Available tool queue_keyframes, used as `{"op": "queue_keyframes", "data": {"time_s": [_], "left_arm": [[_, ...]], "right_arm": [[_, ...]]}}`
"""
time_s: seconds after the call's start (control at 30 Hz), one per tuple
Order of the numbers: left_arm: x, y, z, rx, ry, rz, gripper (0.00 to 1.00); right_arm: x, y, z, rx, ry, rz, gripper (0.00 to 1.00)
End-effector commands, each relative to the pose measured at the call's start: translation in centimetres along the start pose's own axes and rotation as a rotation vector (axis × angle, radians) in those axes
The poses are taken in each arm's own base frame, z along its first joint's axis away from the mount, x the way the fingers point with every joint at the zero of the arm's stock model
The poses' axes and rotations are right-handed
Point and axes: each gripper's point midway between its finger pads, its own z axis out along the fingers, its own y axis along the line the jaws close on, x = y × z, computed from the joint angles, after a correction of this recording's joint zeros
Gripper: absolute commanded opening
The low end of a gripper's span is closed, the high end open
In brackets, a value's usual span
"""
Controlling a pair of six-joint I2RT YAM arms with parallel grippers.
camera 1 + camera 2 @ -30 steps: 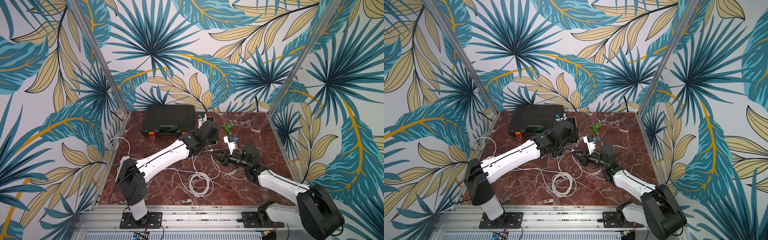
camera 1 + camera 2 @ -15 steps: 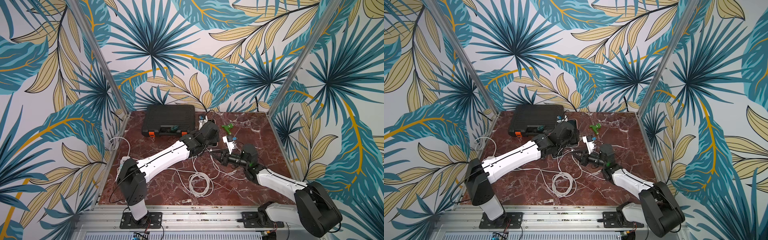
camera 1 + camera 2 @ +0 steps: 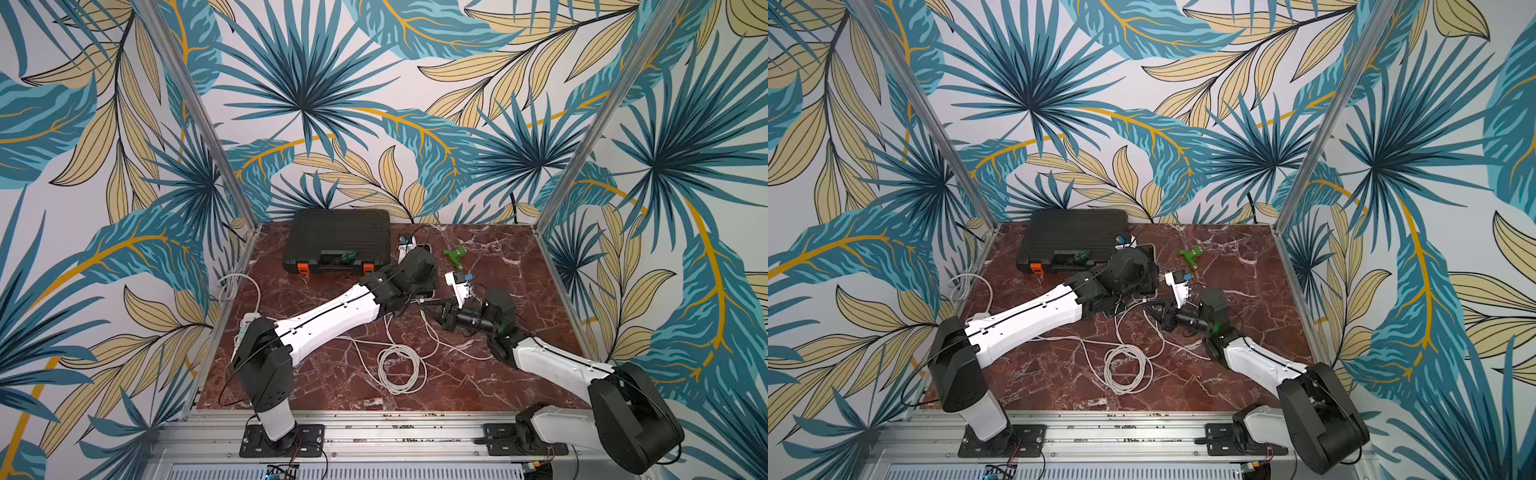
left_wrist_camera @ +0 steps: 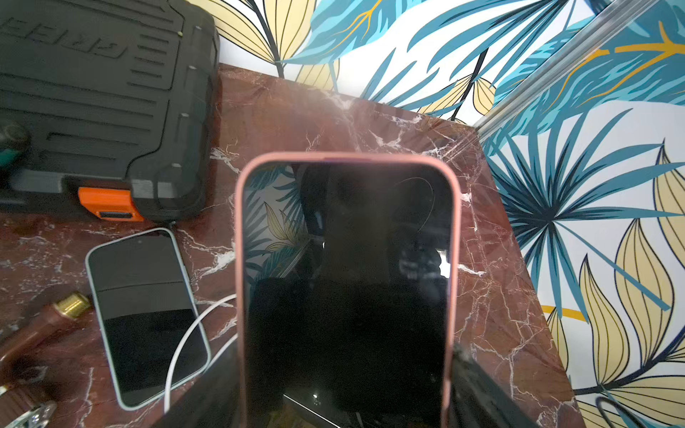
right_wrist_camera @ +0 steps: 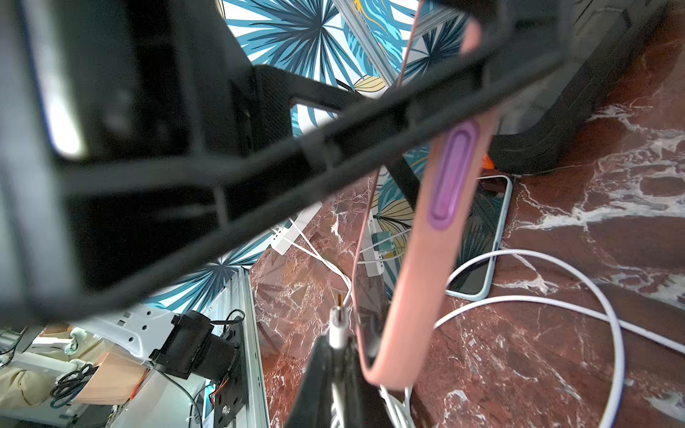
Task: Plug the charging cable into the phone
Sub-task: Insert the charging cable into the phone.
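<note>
In the left wrist view my left gripper [image 4: 341, 355] is shut on the phone [image 4: 344, 259], which has a pink case and a dark screen, gripping it by its two long edges. In both top views the left gripper [image 3: 419, 286] [image 3: 1142, 286] covers the phone. My right gripper [image 5: 335, 348] [image 3: 436, 309] is shut on the charging cable's white plug [image 5: 338, 326]. The plug's metal tip pokes out right beside the lower corner of the phone's pink edge [image 5: 426, 281], outside the phone. The charging cable [image 3: 399, 365] trails in a coil on the table.
Another phone [image 4: 144, 315], with a pale rim, lies flat beside a white lead. Behind it sits a black tool case [image 3: 338, 239]. A green toy drill [image 3: 457, 255] is at the back right, a white power strip [image 3: 245, 328] at the left edge, and a brown-handled tool [image 4: 44, 326] near the flat phone.
My right gripper has edged left with the plug, closer to the phone. The left arm has moved the phone a little toward the front.
</note>
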Motion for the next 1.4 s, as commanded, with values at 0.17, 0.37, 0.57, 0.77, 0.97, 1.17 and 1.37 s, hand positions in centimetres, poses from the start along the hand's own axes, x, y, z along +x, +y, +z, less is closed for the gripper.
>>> {"op": "queue_keyframes", "data": {"time_s": [0.17, 0.37, 0.57, 0.77, 0.97, 1.17, 1.37], "left_arm": [[-3.7, -2.1, -2.7, 0.076, -0.099, -0.02, 0.41], [-3.5, -1.9, -2.7, 0.074, -0.095, -0.023, 0.41], [-3.5, -1.9, -2.9, 0.08, -0.097, -0.022, 0.41], [-3.6, -2.0, -3.1, 0.087, -0.098, -0.023, 0.41], [-3.4, -1.8, -3.1, 0.084, -0.097, -0.022, 0.41], [-3.6, -1.9, -3.3, 0.09, -0.102, -0.015, 0.41], [-3.2, -1.7, -3.1, 0.088, -0.089, -0.007, 0.41]], "right_arm": [[1.3, 0.4, 0.1, -0.032, 0.082, -0.039, 0.0], [1.3, 0.3, 0.1, -0.025, 0.075, -0.035, 0.0], [1.0, 0.0, 0.2, -0.007, 0.066, -0.035, 0.0], [1.0, -0.4, 0.2, 0.011, 0.061, -0.028, 0.0], [0.8, -0.6, 0.2, 0.02, 0.054, -0.027, 0.0], [0.9, -0.7, 0.2, 0.022, 0.056, -0.022, 0.0], [0.7, -0.7, 0.2, 0.012, 0.054, -0.015, 0.0]]}}
